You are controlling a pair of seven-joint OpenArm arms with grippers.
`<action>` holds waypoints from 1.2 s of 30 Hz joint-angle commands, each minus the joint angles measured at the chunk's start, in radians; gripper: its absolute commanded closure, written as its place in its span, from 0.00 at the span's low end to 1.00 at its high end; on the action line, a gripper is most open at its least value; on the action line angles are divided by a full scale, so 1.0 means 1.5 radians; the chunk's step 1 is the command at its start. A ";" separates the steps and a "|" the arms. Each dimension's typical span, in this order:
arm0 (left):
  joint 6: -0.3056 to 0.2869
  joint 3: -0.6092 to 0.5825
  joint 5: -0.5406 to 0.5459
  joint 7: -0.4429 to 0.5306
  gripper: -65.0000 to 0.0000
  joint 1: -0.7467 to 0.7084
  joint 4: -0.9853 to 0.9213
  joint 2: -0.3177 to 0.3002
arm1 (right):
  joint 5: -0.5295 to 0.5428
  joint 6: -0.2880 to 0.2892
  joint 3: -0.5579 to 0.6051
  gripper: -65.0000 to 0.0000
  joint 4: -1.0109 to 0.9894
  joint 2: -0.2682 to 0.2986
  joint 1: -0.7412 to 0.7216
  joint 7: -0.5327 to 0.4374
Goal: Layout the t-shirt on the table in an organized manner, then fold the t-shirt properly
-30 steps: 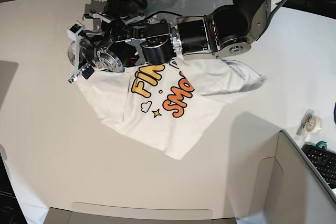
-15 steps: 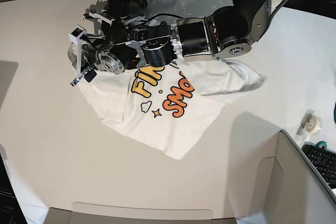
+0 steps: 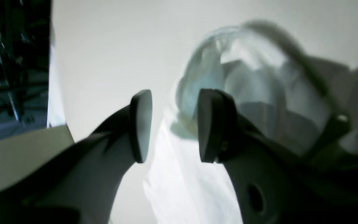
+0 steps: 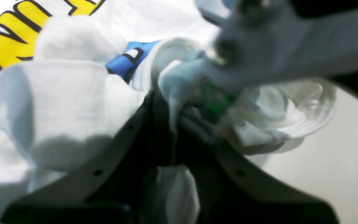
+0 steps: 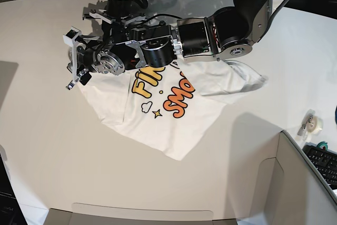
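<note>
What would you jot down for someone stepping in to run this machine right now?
Left gripper: fingers open, nothing between them, hanging over the bunched edge of the t-shirt.
Right gripper: shut on a fold of white cloth near the blue print.
T-shirt: on the table, print side up, skewed and wrinkled, its top edge gathered under both arms.
Done: shirt is mostly spread, one edge gripped.
Left: pull it flat and square, smooth the sleeves, then do all the folding.

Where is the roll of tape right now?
In the base view the roll of tape sits on the table at the far right, past the t-shirt and just beyond the keyboard.
</note>
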State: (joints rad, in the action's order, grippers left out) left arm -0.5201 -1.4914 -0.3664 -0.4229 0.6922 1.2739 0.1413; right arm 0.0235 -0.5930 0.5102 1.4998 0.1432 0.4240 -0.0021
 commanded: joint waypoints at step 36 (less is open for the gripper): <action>0.120 0.005 -0.128 0.049 0.63 -0.045 0.005 0.010 | 0.133 0.037 0.124 1.00 -0.093 -0.002 0.002 0.576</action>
State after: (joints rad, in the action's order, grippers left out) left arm -0.4301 -1.4914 -0.5591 -0.3782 0.6064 1.2606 0.1192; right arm -0.0059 -0.7338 0.6621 1.4284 0.1516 0.3824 -0.0162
